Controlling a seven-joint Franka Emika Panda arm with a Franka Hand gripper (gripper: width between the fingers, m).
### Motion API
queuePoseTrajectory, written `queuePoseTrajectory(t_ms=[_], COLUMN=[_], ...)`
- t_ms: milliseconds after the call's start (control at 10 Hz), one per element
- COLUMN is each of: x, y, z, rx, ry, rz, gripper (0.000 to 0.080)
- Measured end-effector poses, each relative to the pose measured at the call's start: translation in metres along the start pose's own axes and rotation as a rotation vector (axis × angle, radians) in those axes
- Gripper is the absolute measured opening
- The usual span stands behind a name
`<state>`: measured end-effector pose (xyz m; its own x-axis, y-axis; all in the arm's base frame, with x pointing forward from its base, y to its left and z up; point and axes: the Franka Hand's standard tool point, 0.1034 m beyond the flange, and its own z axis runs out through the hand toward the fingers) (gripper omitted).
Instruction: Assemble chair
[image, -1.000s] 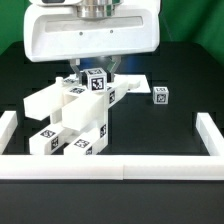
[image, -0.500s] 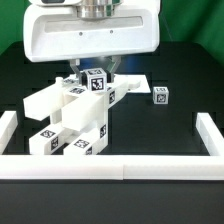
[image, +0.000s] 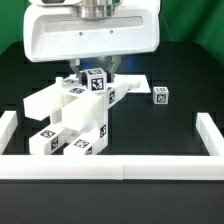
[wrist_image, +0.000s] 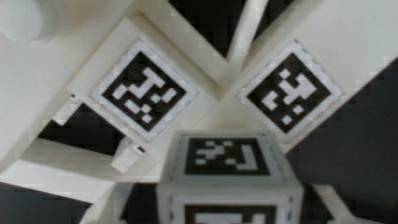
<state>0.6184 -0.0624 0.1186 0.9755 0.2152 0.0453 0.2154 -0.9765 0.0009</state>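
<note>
tool (image: 95, 74) clenched, seemingly on the top block of the chair (image: 70, 118), which sits mid-surface (image: 185, 75), largely joined; one small tagged piece (image: 160, 96) lies loose at three o'clock, unfitted.

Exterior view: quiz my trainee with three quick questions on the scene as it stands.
1. True or false: the end effector is shut on the top tagged block of the chair assembly.
2. The small loose tagged block lies: A) apart, to the exterior view's right of the assembly; B) in the end effector; C) stacked on the assembly.
3. What colour is the table?
Key: 1 true; 2 A; 3 black.
</note>
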Motion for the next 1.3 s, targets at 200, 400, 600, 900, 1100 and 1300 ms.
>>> queuePoseTrajectory(t_ms=[200,400,600,900,1100,1300], x=[0.0,-0.0001,-0.0001,0.0,0.0001,0.0001], y=[0.0001,0.0002,0.0001,-0.0003,-0.0005,-0.0008], z=[0.0,0.0001,0.0001,0.0003,0.0004,0.0004], rx=[0.001,0.001,0.001,0.003,0.003,0.004], ry=[0.0,0.0,0.0,0.0,0.0,0.0], rz=[0.096,0.257,0.429,0.65,0.782,0.911], gripper=[0.0285,0.0285,0.0285,0.0285,0.0285,0.0285])
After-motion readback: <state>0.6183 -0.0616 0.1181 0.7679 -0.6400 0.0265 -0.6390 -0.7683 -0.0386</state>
